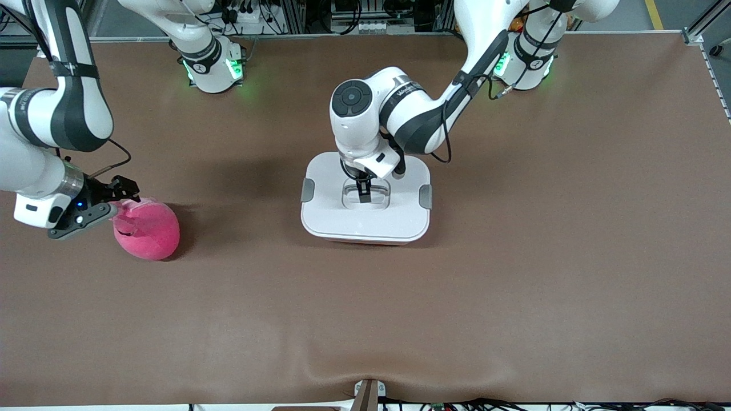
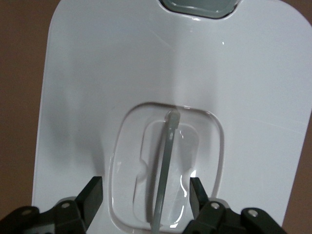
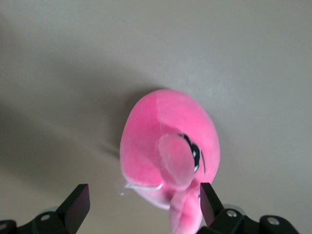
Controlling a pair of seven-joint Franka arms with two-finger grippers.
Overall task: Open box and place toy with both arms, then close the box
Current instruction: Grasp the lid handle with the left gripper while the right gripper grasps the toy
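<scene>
From the front, the box sat mid-table with its white lid on and both grey clips at its ends; the left gripper was down in the recessed centre handle. The toy lay on the table toward the right arm's end, with the right gripper well above it. In the left wrist view, the fingers stood apart on either side of the thin handle bar, not yet pinching it. In the right wrist view, the fingers spread wide above the plush, not squeezing. Opening the box looked to be the step in hand; next, the left jaws would need to close on the bar and lift.
</scene>
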